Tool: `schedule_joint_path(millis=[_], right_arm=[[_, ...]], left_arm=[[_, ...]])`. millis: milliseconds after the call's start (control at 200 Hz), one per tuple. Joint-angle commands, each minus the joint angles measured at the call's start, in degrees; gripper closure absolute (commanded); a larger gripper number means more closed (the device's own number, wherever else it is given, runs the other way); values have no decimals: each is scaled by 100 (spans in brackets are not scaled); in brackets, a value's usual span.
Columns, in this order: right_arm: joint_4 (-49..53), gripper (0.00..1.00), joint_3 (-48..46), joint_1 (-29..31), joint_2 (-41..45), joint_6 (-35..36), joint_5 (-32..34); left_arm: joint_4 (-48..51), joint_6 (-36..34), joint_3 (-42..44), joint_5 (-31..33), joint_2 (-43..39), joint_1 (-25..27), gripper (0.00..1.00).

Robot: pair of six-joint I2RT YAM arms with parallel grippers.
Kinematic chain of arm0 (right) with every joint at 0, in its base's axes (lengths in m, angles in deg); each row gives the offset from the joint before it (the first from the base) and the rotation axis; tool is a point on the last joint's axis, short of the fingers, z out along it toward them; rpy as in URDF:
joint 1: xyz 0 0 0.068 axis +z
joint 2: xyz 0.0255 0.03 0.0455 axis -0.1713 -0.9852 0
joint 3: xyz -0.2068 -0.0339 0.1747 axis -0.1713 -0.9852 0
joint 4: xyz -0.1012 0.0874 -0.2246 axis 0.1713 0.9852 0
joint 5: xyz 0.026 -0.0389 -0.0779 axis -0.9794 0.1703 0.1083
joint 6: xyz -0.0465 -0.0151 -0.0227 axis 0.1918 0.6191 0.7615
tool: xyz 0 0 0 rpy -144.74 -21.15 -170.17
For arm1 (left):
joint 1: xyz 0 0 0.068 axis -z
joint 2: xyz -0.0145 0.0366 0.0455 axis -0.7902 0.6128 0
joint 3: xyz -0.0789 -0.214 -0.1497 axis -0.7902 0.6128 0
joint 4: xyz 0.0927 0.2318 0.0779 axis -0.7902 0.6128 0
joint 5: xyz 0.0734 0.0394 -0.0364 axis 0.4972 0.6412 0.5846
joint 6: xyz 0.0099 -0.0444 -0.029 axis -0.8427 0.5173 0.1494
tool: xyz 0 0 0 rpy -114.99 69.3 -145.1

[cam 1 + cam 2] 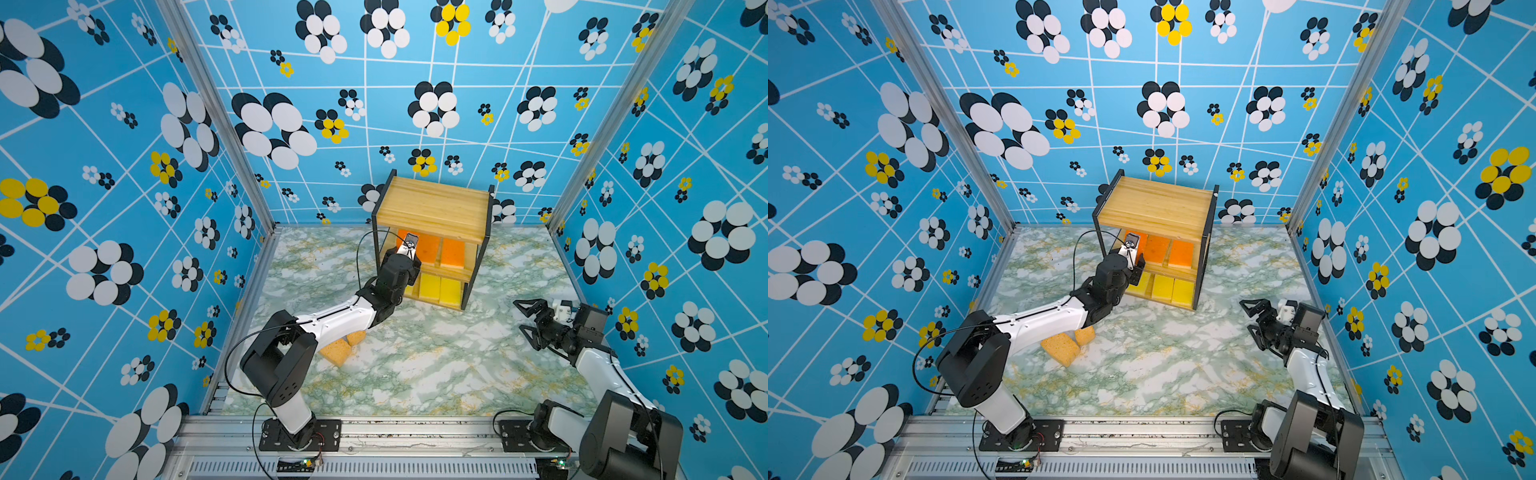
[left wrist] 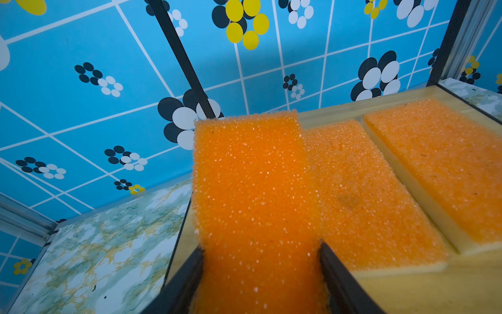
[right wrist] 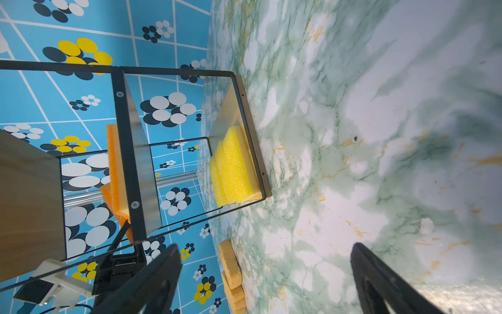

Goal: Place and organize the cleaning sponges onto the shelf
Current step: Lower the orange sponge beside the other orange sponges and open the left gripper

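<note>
In both top views the left tool sat inside the shelf, tips hidden; the right tool hung spread. Left wrist: the left tool pinched an orange sponge over the middle board, two other orange sponges beside it. Right wrist: tan sponges lay partly cut off.

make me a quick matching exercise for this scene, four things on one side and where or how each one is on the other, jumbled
1 left gripper
2 right gripper
3 yellow sponges
4 tan sponges

A on the marble table
B bottom board of the shelf
C shut on an orange sponge at the middle board
D open, empty

Pairs: 1-C, 2-D, 3-B, 4-A
</note>
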Motion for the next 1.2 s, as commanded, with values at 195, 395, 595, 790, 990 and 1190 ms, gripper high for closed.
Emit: schedule_joint_path(millis=[195, 395, 595, 790, 990, 1190], right_arm=[[163, 1, 190, -45, 106, 125, 28], [163, 1, 208, -52, 110, 132, 16], [172, 1, 208, -54, 119, 129, 11], [181, 1, 214, -53, 123, 128, 10], [180, 1, 212, -54, 135, 127, 23], [203, 1, 205, -54, 163, 129, 21]], left_arm=[[-78, 47, -23, -206, 37, -52, 38], [42, 63, -67, -250, 63, -83, 35], [27, 70, -62, -206, 80, -107, 32], [8, 51, -32, -176, 79, -138, 32], [7, 86, 39, -200, 63, -192, 30], [-13, 125, 82, -213, 38, -212, 28]])
